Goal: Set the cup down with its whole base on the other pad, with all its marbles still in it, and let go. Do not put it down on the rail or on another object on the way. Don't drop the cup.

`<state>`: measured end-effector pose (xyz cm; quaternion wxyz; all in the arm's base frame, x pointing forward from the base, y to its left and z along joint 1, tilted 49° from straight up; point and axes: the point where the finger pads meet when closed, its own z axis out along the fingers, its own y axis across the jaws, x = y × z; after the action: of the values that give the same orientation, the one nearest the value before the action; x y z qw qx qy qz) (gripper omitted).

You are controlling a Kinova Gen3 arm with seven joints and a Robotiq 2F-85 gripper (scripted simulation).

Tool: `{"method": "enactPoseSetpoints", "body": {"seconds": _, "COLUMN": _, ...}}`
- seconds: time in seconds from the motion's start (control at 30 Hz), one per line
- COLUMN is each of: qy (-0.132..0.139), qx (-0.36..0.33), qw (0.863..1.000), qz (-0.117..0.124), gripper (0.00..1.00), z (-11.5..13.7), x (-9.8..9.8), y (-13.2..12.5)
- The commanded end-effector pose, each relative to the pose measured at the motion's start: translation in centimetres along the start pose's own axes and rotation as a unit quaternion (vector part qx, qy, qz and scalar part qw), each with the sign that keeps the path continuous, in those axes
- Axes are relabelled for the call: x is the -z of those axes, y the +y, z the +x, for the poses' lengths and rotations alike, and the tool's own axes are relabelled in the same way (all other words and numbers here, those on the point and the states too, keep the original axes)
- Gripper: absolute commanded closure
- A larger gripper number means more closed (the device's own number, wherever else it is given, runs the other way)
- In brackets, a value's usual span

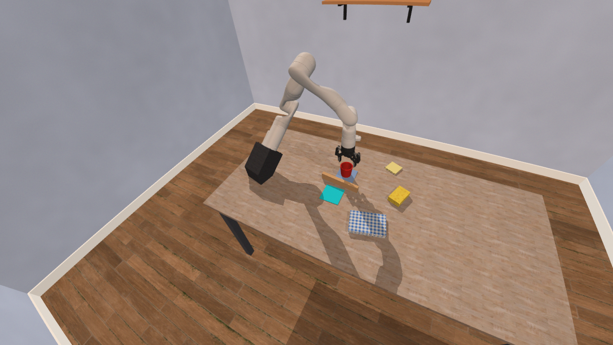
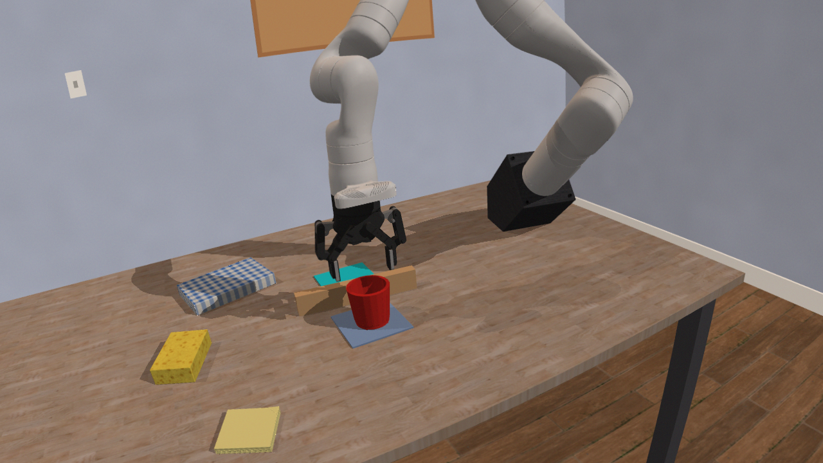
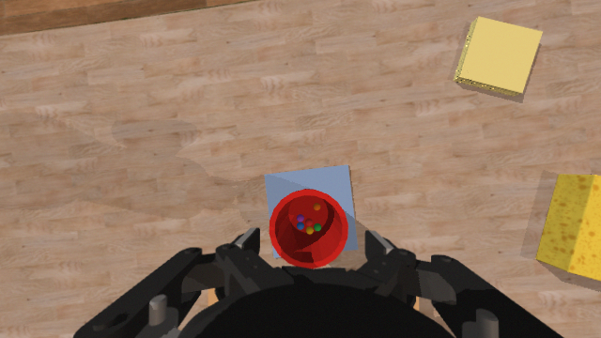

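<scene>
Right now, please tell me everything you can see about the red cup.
The red cup is a plain, smooth, handleless tumbler, slightly wider at the rim than at the base. It stands upright on the grey-blue pad, just in front of the wooden rail. Several small coloured marbles lie at its bottom. The open gripper hangs above it, not touching it.

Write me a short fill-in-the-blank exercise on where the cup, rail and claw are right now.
1. The red cup stands upright on the ____ pad.
2. The wooden rail lies between that pad and the ____ pad.
3. The claw hangs above the cup with its fingers ____, holding nothing.
4. Inside the cup lie several small coloured ____.

Missing words: grey-blue; teal; open; marbles
</scene>
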<state>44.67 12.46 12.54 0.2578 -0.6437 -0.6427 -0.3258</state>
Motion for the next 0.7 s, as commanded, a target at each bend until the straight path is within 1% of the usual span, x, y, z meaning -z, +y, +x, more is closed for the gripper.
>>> {"method": "enactPoseSetpoints", "body": {"seconds": 0.0, "qy": 0.001, "qx": 0.003, "qw": 1.000, "qz": 0.005, "gripper": 0.00, "z": 0.3, "x": -1.2, "y": -0.3}}
{"method": "enactPoseSetpoints", "body": {"seconds": 0.2, "qy": 0.001, "qx": 0.003, "qw": 1.000, "qz": 0.005, "gripper": 0.00, "z": 0.3, "x": -3.3, "y": -0.3}}
{"method": "enactPoseSetpoints", "body": {"seconds": 0.27, "qy": 0.001, "qx": 0.003, "qw": 1.000, "qz": 0.005, "gripper": 0.00, "z": 0.3, "x": -3.3, "y": -0.3}}
{"method": "enactPoseSetpoints", "body": {"seconds": 0.47, "qy": 0.001, "qx": 0.003, "qw": 1.000, "qz": 0.005, "gripper": 0.00, "z": 0.3, "x": -5.0, "y": -0.3}}
{"method": "enactPoseSetpoints", "body": {"seconds": 0.67, "qy": 0.001, "qx": 0.003, "qw": 1.000, "qz": 0.005, "gripper": 0.00, "z": 0.3, "x": -5.7, "y": -0.3}}
